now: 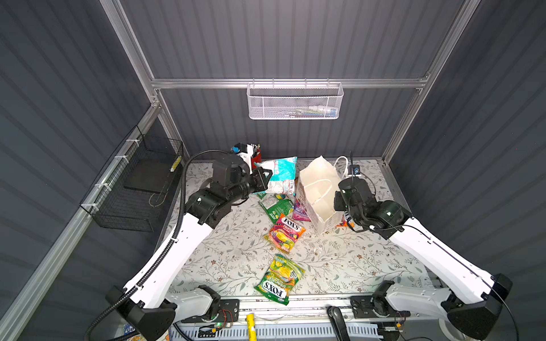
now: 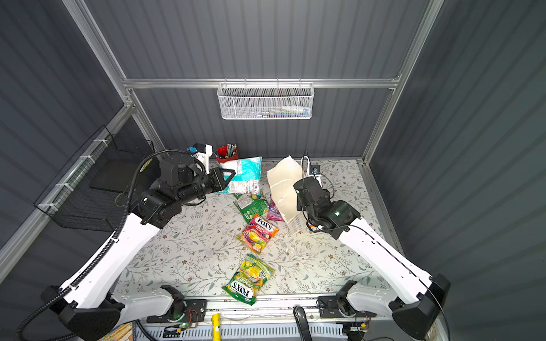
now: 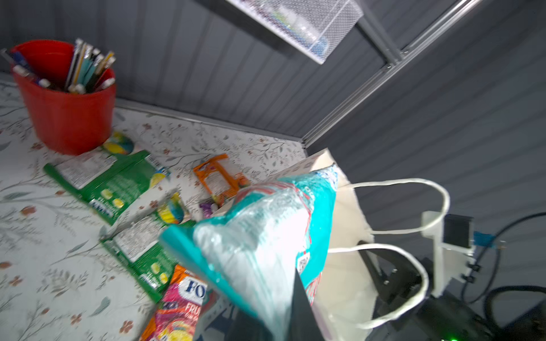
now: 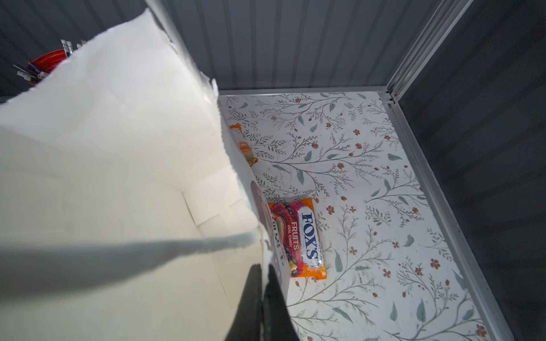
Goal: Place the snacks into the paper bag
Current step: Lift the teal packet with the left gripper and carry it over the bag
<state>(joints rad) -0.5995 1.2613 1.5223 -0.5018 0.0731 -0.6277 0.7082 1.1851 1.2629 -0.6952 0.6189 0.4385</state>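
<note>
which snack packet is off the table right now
The teal packet: the left gripper holds it up beside the paper bag. The rest, like the pink-yellow FOX'S packet, lie flat on the table.

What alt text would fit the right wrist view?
The right gripper pinches the rim of the open paper bag, whose visible inside is empty. An orange FOX'S packet lies on the floral table beside it.
</note>
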